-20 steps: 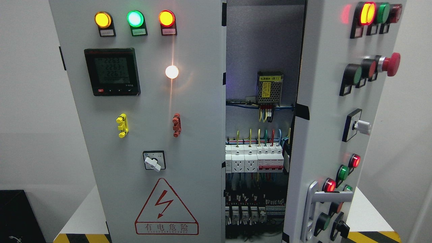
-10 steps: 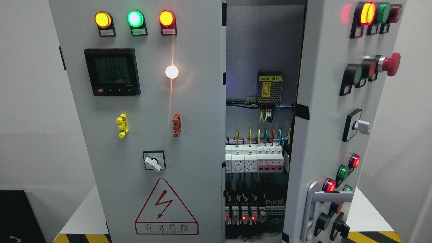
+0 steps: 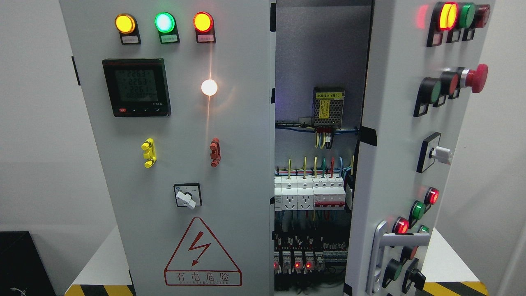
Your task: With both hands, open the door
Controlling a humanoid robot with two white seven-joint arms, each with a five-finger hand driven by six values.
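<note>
A grey electrical cabinet fills the head view. Its right door [image 3: 398, 135] stands swung open toward me, carrying indicator lamps, a red mushroom button [image 3: 476, 78] and a silver lever handle [image 3: 384, 248] near the bottom. The left door [image 3: 176, 144] is shut, with three lit lamps, a digital meter [image 3: 136, 87], a rotary switch [image 3: 188, 195] and a red warning triangle [image 3: 202, 255]. Between the doors the inside shows a power supply [image 3: 328, 107], breakers [image 3: 309, 197] and wiring. Neither of my hands is in the picture.
The cabinet stands on a white table [image 3: 98, 263] with yellow-black striped tape along its front edge [image 3: 460, 287]. A black box [image 3: 20, 263] sits at the lower left. Plain white walls lie behind on both sides.
Both doors stay as they were. Small red lights at the cabinet's bottom row, dark one second ago, are lit now.
</note>
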